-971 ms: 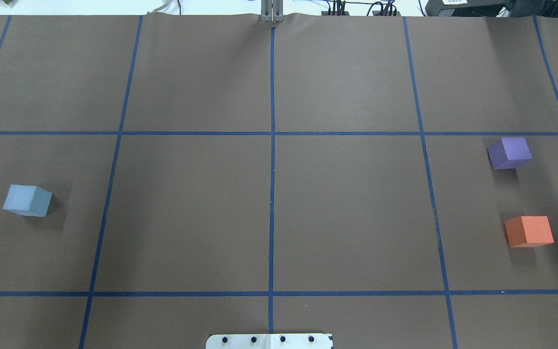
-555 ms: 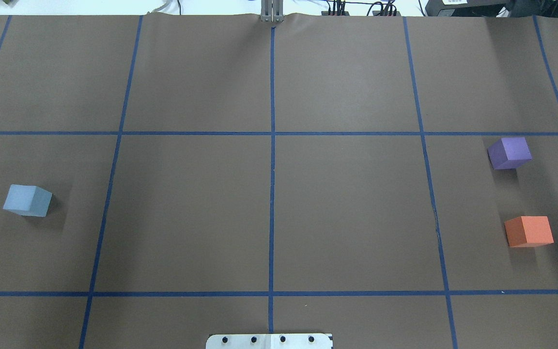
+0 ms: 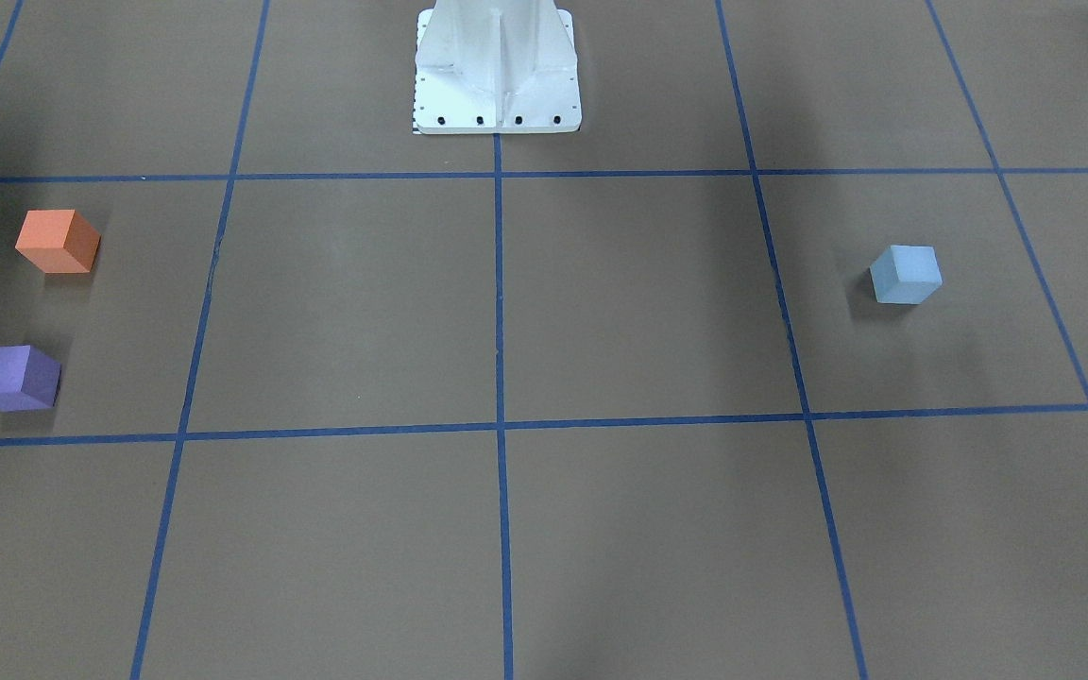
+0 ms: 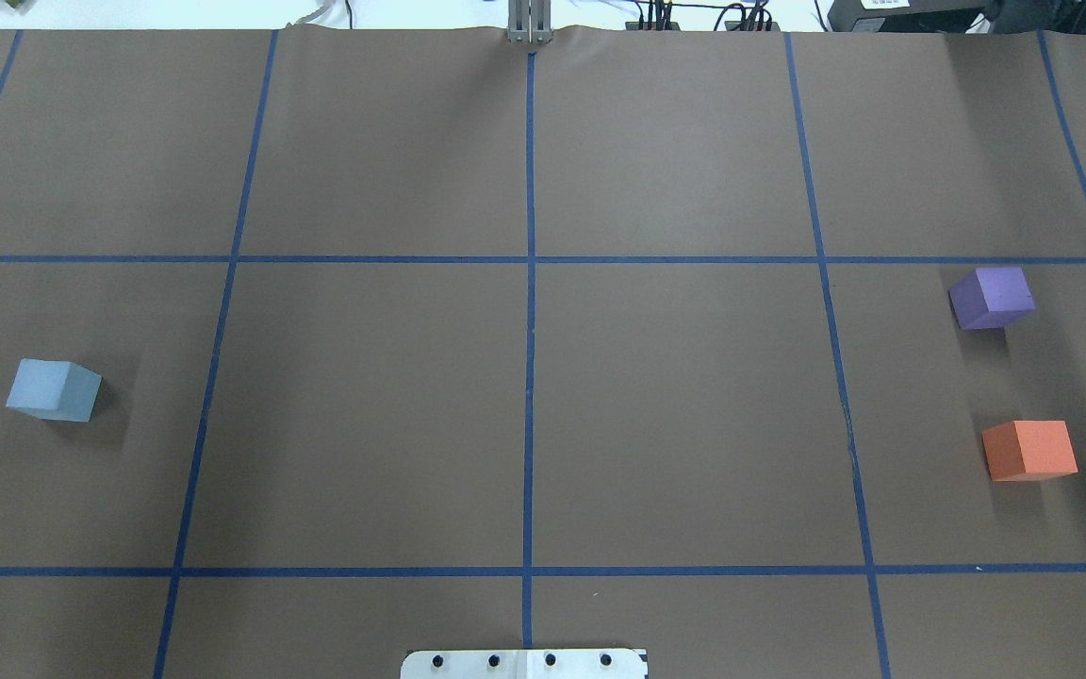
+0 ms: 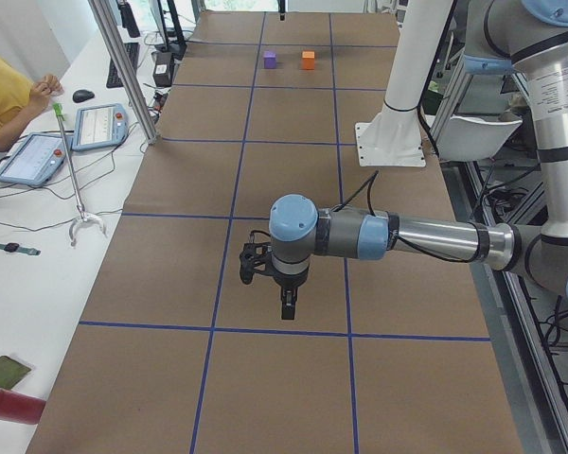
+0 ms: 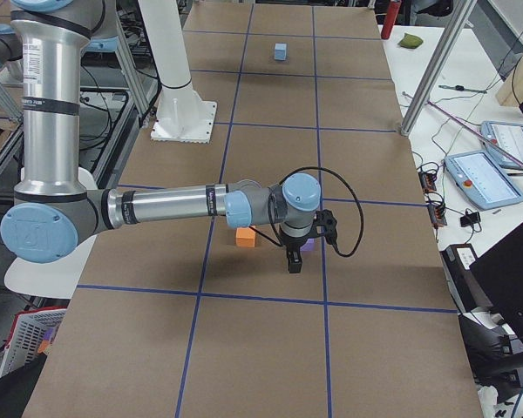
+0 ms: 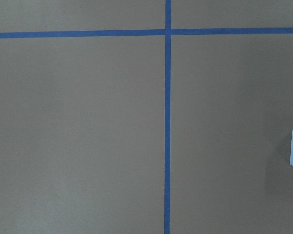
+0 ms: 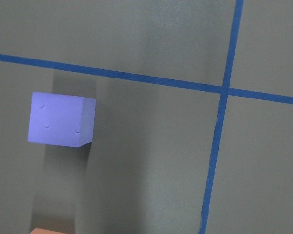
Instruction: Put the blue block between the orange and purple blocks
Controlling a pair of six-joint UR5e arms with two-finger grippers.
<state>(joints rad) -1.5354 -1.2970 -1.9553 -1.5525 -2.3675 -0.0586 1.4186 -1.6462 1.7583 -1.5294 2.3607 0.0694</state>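
blue block (image 4: pixel 53 389) rests on the brown table (image 4: pixel 694 396), out on the left arm's side, nothing touching it. left gripper (image 5: pixel 286 305) hangs over the table, pointing straight down. it shows only in the side view, so cannot tell if its jaws are wide or narrow. the left wrist camera catches just an edge of the blue block at the right border of frame, so the block lies off to one side of this gripper, not under it.

right gripper (image 6: pixel 294 259) hangs over the other end of the table, also pointing down. again a side view only, so its jaw state cannot be told. purple block (image 4: pixel 993 297) and orange block (image 4: pixel 1029 450) lie near it. in the right wrist view the purple one sits up and left of centre, with a sliver of orange at the bottom edge below it. the two stand apart, with bare table between them. blue block is well apart from this gripper, across the table. all three blocks rest on the table surface.
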